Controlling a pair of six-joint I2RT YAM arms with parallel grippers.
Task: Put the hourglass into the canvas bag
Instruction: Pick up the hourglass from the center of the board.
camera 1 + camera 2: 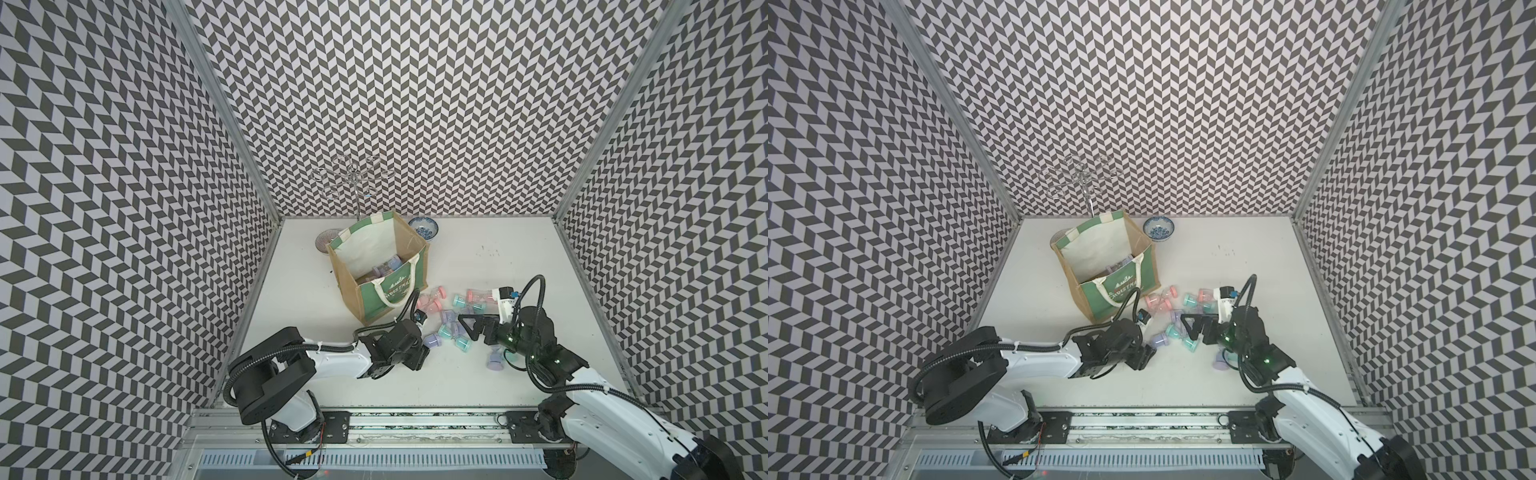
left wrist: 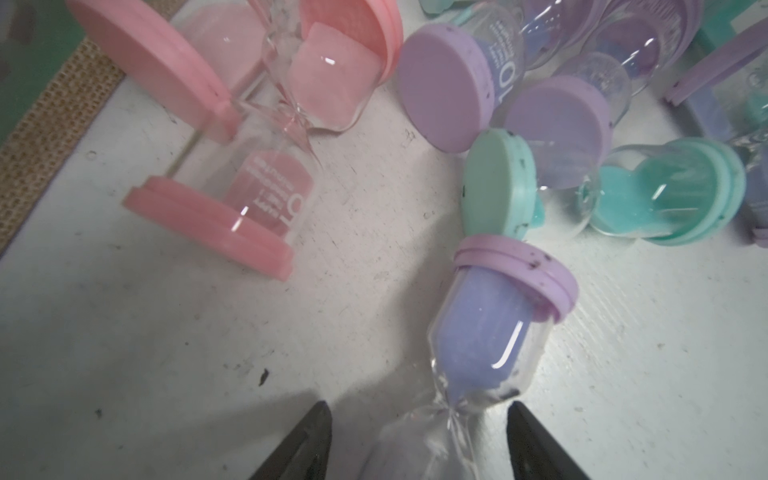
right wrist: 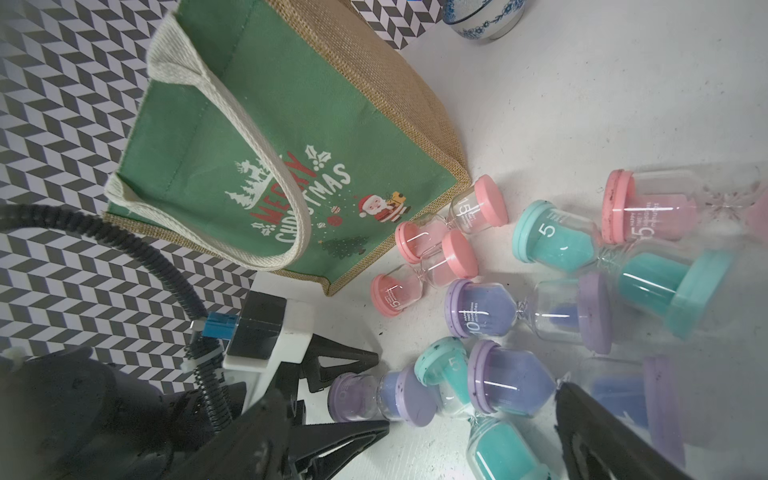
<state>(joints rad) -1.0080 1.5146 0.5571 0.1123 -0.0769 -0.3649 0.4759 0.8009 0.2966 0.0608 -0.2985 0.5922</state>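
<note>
In a top view, the canvas bag stands open on the white table, with pastel hourglasses scattered just beside it. The left gripper sits against a purple hourglass. A bowl stands behind the bag.

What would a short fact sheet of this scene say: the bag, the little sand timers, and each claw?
Bag: canvas bag stands open toward the back of the table
In the bag: packed hourglasses, number unclear
On the table: loose hourglasses, pink, teal and purple, lying beside the bag
Left gripper: open, jaws either side of the neck of a lying purple hourglass, not yet gripping
Right gripper: open, by the pile, holding nothing
Behind the bag: blue-and-white bowl, second bowl
</note>
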